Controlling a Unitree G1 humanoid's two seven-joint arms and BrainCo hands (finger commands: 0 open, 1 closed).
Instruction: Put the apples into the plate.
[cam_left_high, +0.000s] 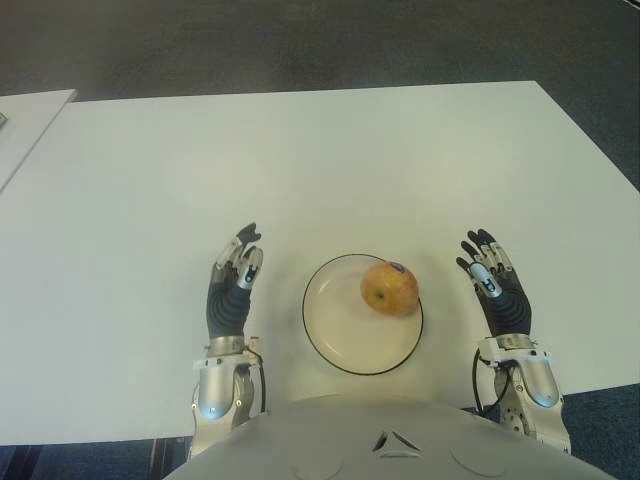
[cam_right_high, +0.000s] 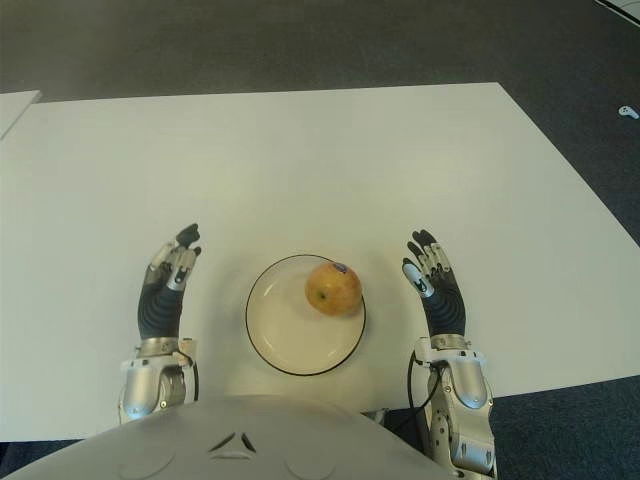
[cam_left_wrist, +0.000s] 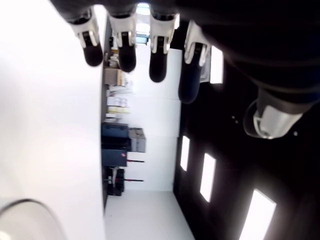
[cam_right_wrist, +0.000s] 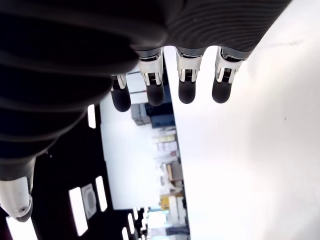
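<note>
Sitting on the plate: one apple (cam_left_high: 389, 288), yellow-orange with a red blush and a small sticker on top, lies inside the round cream plate (cam_left_high: 340, 335), toward its far right part.
Plate, eye views: dark-rimmed, on the white table (cam_left_high: 300, 160) near its front edge, straight ahead of the robot's grey torso (cam_left_high: 390, 440).
Left hand, eye views: the left hand (cam_left_high: 233, 285) shows just beside the plate on its left, apart from the rim, fingers extended forward and loosely spread, grasping nothing.
Right hand, eye views: the right hand (cam_left_high: 494, 284) shows just beside the plate on its right, also clear of the rim, fingers extended and released, empty.
Table, eye views: broad and white, with dark carpet (cam_left_high: 300, 45) beyond its far edge and the corner of a second white table (cam_left_high: 25, 120) at the far left.
Left wrist view: four dark fingertips (cam_left_wrist: 157, 70) reach out side by side with nothing between them; the thumb (cam_left_wrist: 272, 117) stands apart; the white tabletop fills one side, and a curved bit of the plate rim (cam_left_wrist: 30, 202) shows in a corner.
Right wrist view: four dark fingertips (cam_right_wrist: 186, 92) line up straight and unclenched over the white tabletop (cam_right_wrist: 260, 165), holding nothing; shelving and ceiling lights appear far behind.
</note>
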